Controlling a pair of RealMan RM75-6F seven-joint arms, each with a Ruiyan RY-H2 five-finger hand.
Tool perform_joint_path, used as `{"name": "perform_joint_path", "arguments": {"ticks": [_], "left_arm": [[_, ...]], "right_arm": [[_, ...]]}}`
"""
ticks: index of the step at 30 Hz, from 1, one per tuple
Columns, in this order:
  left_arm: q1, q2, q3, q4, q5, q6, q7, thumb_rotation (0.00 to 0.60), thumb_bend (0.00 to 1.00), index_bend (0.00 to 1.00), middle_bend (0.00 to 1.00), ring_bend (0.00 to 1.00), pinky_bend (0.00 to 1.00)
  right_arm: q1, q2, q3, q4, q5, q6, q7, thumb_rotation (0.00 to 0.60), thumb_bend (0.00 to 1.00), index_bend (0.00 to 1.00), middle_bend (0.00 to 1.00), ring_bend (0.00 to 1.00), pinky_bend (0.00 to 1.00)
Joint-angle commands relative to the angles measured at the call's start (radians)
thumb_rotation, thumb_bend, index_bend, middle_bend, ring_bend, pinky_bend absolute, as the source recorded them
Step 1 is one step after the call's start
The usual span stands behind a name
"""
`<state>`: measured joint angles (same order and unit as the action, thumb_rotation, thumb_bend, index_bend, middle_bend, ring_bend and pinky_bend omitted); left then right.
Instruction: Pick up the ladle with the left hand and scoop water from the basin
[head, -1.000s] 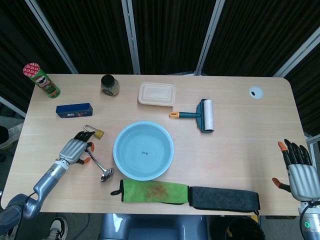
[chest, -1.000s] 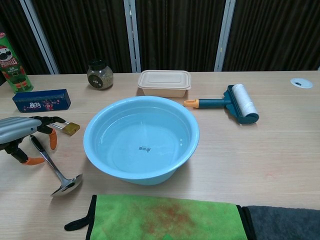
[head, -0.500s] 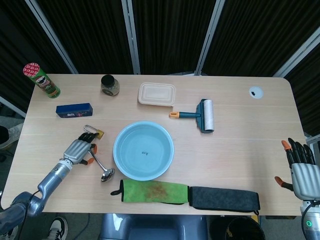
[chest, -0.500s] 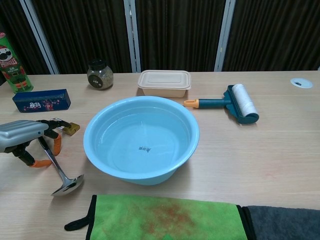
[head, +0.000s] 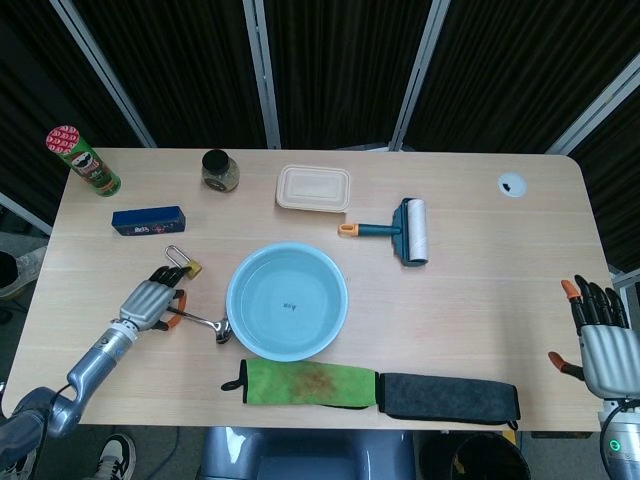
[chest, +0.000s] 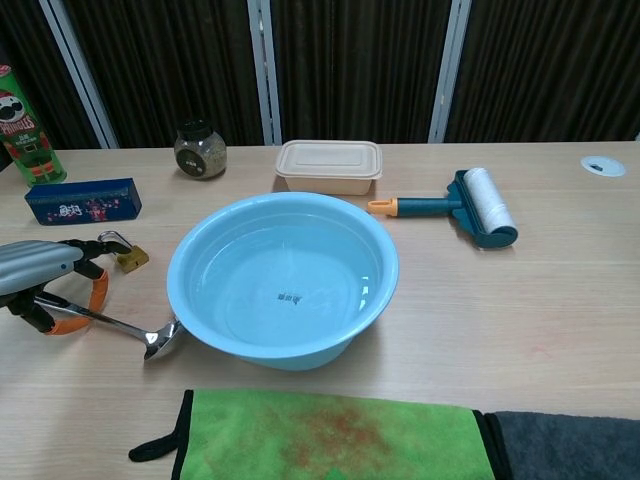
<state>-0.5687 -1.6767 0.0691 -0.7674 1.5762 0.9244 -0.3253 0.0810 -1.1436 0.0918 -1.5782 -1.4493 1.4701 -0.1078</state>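
Observation:
The light blue basin holds water and stands mid-table. A metal ladle lies low to its left, handle roughly level. Its bowl is at the basin's outer wall; whether it touches the table I cannot tell. My left hand grips the far end of the handle, fingers curled over it. At the table's right edge, seen only in the head view, my right hand holds nothing, fingers spread.
A small brass padlock lies just past the left hand. Behind are a blue box, chips can, jar, lidded container and lint roller. Green and dark cloths line the near edge.
The ladle has swung round in my left hand: its bowl went from pointing at the near edge to lying against the basin's left side. The padlock shifted slightly.

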Motion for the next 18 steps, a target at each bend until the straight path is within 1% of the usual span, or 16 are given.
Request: {"name": "perform_joint_path", "arguments": {"ticks": [1, 10, 14, 18], "left_arm": [[0.022, 0.038, 0.021, -0.052, 0.031, 0.068, -0.009, 0.6, 0.48, 0.59, 0.0, 0.0, 0.0], [0.069, 0.12, 0.046, -0.173, 0.081, 0.22, 0.021, 0.6, 0.5, 0.62, 0.0, 0.0, 0.0], [0.089, 0.162, 0.058, -0.241, 0.105, 0.284, 0.034, 0.6, 0.47, 0.64, 0.0, 0.0, 0.0], [0.109, 0.202, 0.078, -0.303, 0.134, 0.337, 0.02, 0.6, 0.47, 0.66, 0.0, 0.0, 0.0]], "right_arm": [[0.001, -0.002, -0.002, 0.0, -0.002, -0.002, -0.005, 0.6, 0.0, 0.0, 0.0, 0.0, 0.0], [-0.001, -0.006, -0.005, -0.003, -0.012, 0.008, -0.01, 0.6, 0.0, 0.0, 0.0, 0.0, 0.0], [-0.002, -0.006, -0.007, -0.005, -0.017, 0.011, -0.01, 0.6, 0.0, 0.0, 0.0, 0.0, 0.0], [-0.004, -0.005, -0.008, -0.006, -0.02, 0.017, -0.007, 0.6, 0.0, 0.0, 0.0, 0.0, 0.0]]}}
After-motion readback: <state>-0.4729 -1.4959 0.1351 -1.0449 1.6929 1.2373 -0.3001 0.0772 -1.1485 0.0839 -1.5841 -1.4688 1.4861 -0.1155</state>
